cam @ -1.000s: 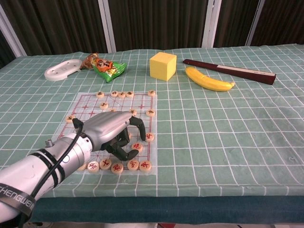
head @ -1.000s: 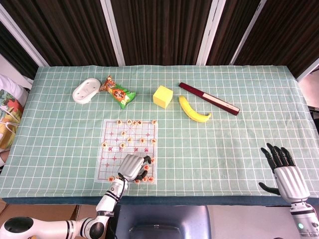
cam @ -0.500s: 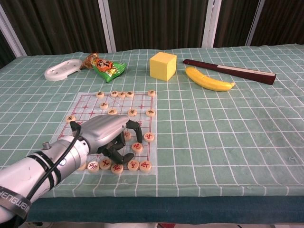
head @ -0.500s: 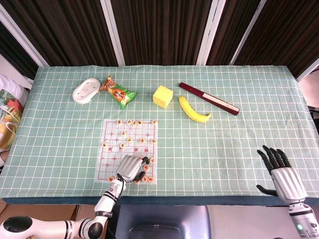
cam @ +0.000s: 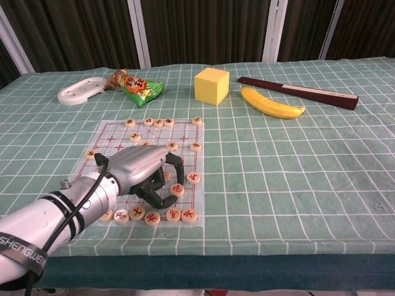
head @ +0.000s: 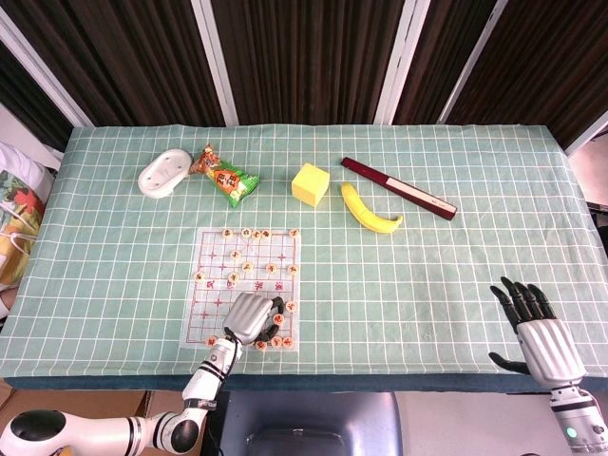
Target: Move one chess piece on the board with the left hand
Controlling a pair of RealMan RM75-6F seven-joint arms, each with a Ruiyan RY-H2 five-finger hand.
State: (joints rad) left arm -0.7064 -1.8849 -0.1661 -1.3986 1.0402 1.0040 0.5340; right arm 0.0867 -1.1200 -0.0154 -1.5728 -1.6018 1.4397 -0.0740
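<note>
A clear chess board (head: 214,266) (cam: 117,132) with red lines lies on the green checked cloth, left of centre, with round wooden pieces scattered on it. My left hand (head: 252,318) (cam: 142,169) is arched over the board's near right part, palm down. Its thumb and a finger curl round one chess piece (cam: 178,189) (head: 278,320), touching it. A row of pieces (cam: 151,216) lies just in front of the hand. My right hand (head: 537,332) is at the table's front right edge, fingers spread, holding nothing; the chest view does not show it.
Along the back lie a white dish (head: 164,173) (cam: 80,92), a snack bag (head: 225,176) (cam: 137,85), a yellow block (head: 310,183) (cam: 212,85), a banana (head: 369,211) (cam: 271,103) and a dark red stick (head: 399,188) (cam: 299,91).
The left hand drew back slightly toward the front edge, then eased forward again, staying curled over the same piece. The right hand slid a little toward the front edge.
</note>
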